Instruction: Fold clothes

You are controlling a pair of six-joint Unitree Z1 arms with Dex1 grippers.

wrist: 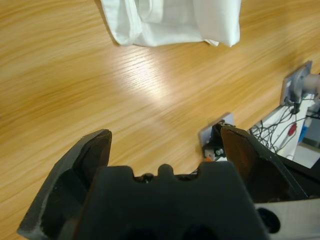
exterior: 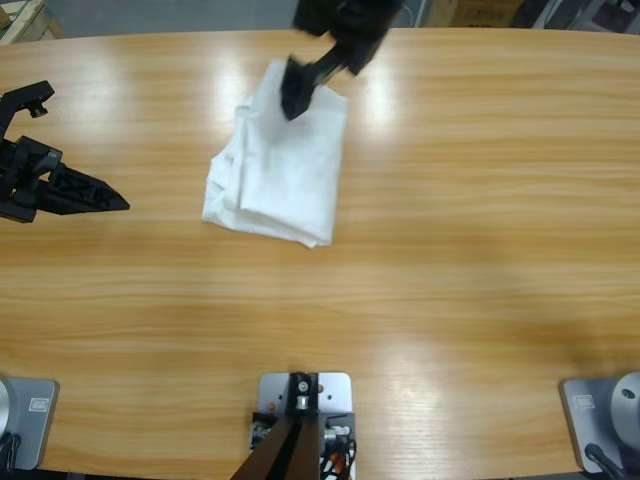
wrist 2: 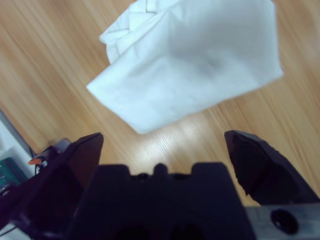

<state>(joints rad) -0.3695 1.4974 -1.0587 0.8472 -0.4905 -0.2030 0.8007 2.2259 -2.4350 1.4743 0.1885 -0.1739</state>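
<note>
Over at the left edge in the high view we have the left gripper [exterior: 100, 200], low over bare wood, well apart from the T-shirt [exterior: 280, 170] and pointing roughly toward it; its wrist view shows its jaws spread wide with nothing between them, and the T-shirt [wrist: 172, 20] lies far ahead at the top of that view

Moving right, we reach the T-shirt itself, our landmark: a folded white bundle on the wooden table [exterior: 480, 260], a little left of the table's middle and toward its far side, its long axis running from the far edge back toward the near-left, with loose layered folds along its left side

At the T-shirt's far end the right gripper [exterior: 295, 95] comes down from the top, directly over the cloth's upper corner; along its wrist view we see its jaws wide apart and empty, the T-shirt [wrist 2: 195, 65] spread just ahead of them

We judge the right arm far nearer, so the coming move turns on that far corner lying right under its open jaws
</note>
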